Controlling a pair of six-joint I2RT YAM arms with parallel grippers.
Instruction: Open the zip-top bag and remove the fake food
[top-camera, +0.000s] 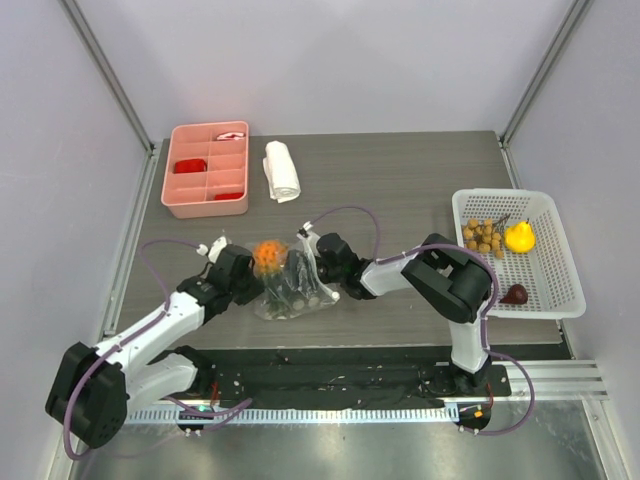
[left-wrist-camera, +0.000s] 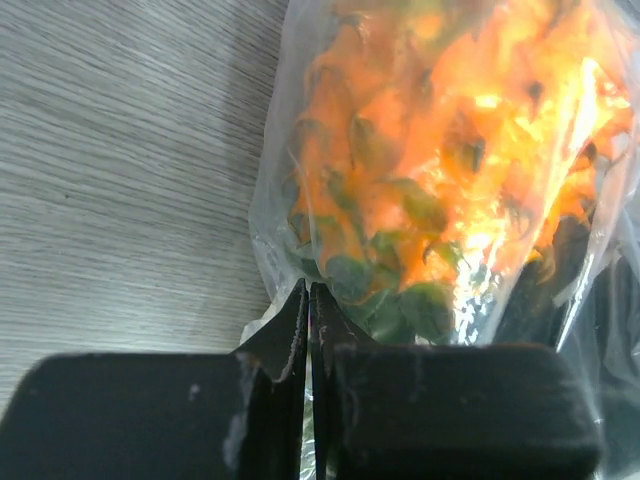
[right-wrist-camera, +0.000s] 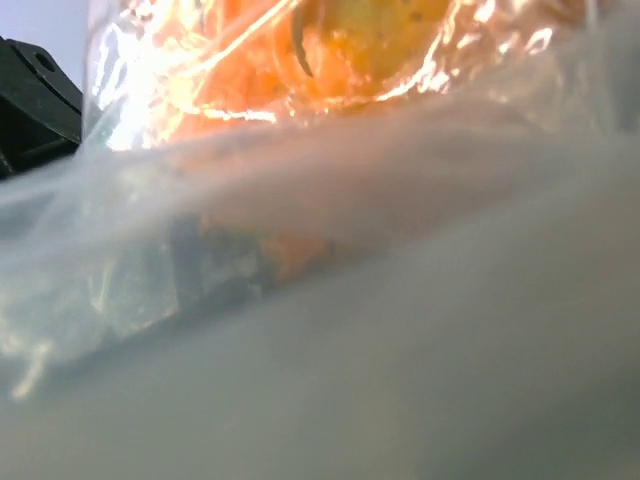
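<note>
The left tool (left-wrist-camera: 308, 305) is closed, its two black fingers pressing together on a thin fold of clear film at the edge of the zip-top bag (top-camera: 295, 290). From the left wrist view, the orange spiky fruit (left-wrist-camera: 440, 170), with its green leaves, is sitting just beyond that pinch, inside the plastic. The right tool (top-camera: 322, 262) is reaching in at the opposite side of the bag. Its own camera is showing mostly blurred plastic pressed close, so I cannot tell whether it is open or closed. The bag is near the front middle of the table (top-camera: 400, 190), stretched between the two tools. Its long axis is running roughly left to right, with the bulging, fruit-filled end pointing toward the left tool and slightly toward the far side. I cannot make out the zip strip or which way the mouth is facing. Well apart on the right, a white basket (top-camera: 500, 194) is holding a yellow pear (top-camera: 518, 237), a cluster of brown balls (top-camera: 482, 236) and a dark red piece (top-camera: 515, 294). The task is not looking close to finished, with the orange fruit not the only fake food I can see in the bag. The next move is probably calling for one tool to hold the film firmly while the other works the fruit out through the opening, taking care that the slippery plastic is not sliding free.
</note>
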